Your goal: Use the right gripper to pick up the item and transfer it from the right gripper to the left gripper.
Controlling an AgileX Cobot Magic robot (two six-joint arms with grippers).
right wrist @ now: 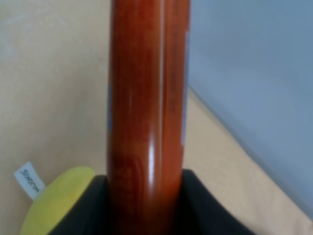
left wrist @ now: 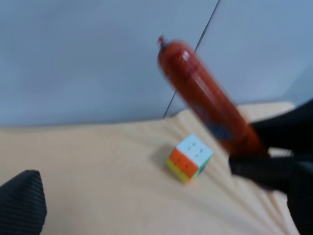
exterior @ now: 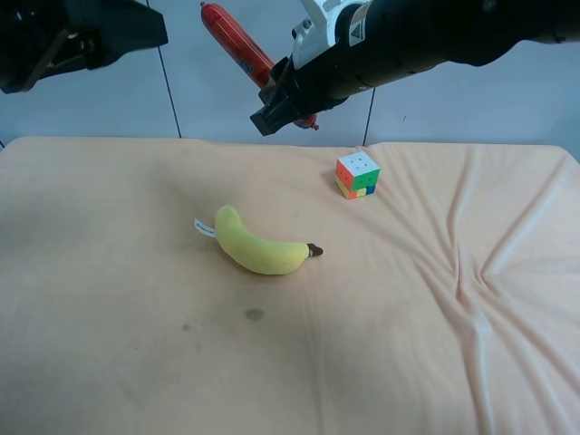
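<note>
The item, a slim red shiny stick (exterior: 237, 41), is held up in the air, tilted with its crimped end toward the upper left. My right gripper (exterior: 288, 101), on the black arm with white housing, is shut on its lower end. The right wrist view shows the stick (right wrist: 146, 122) rising between the black fingers (right wrist: 200, 210). The left wrist view shows the stick (left wrist: 205, 98) in front, held by the right gripper (left wrist: 274, 166). My left gripper (exterior: 156, 32), all black, hovers at the top left, apart from the stick, open and empty. One of its fingers (left wrist: 22, 205) shows.
A yellow plush banana (exterior: 258, 246) lies mid-table on the peach cloth (exterior: 109, 317); it also shows in the right wrist view (right wrist: 58, 200). A multicoloured puzzle cube (exterior: 357, 174) sits below the right arm and shows in the left wrist view (left wrist: 190, 157). The cloth is wrinkled at the right.
</note>
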